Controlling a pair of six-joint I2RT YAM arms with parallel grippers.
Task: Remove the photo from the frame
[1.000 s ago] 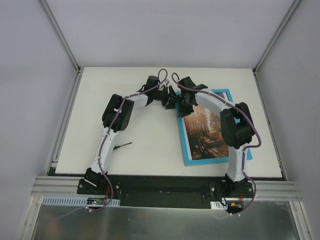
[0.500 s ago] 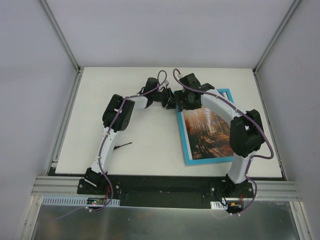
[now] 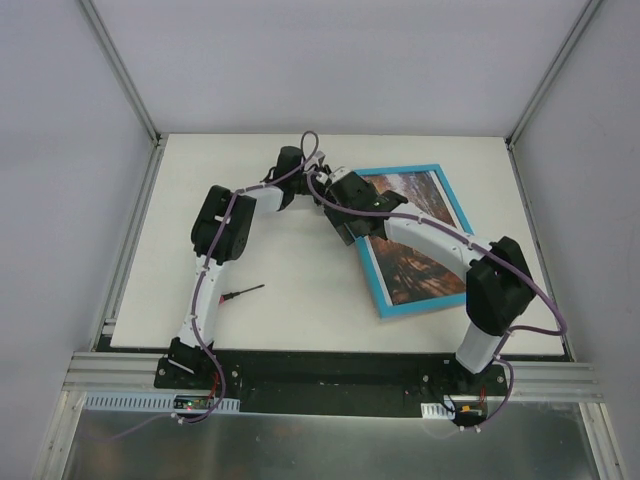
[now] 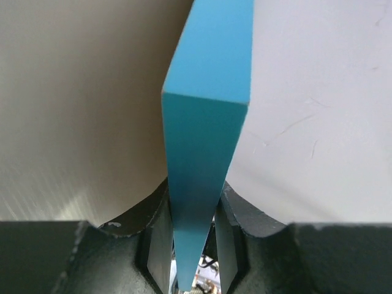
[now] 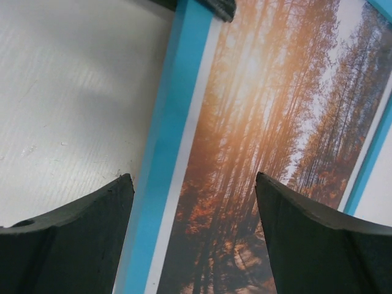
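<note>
Two grippers met at one picture: the photo (image 5: pixel 257 141), an orange forest path, lay face up inside the frame (image 4: pixel 205 153), not yet out of it, on the far right part of the table (image 3: pixel 300 300). Your left gripper (image 4: pixel 193 233) was clamped on the frame's far left corner, the turquoise edge pinched between both fingers. That corner was lifted off the table. Your right gripper (image 5: pixel 193 184) hung just above the frame's left rail with its jaws spread wide, one finger over bare table and the other over the print, grasping nothing.

By the look of it, the step in hand was shifting the whole framed picture, with one arm lifting its corner and the other about to grip the left rail again. No edge of the photo showed loose, and all four rails seemed to hem it in.

Your next move probably called for a firm hold at the corner while the right fingers took hold of the left rail. Failing that, you would have needed to turn the frame to reach its back. A flat print offers little to pinch, so a low approach would likely have served you best.

A small dark tool (image 3: pixel 243 292) lay well apart, near the left arm.
</note>
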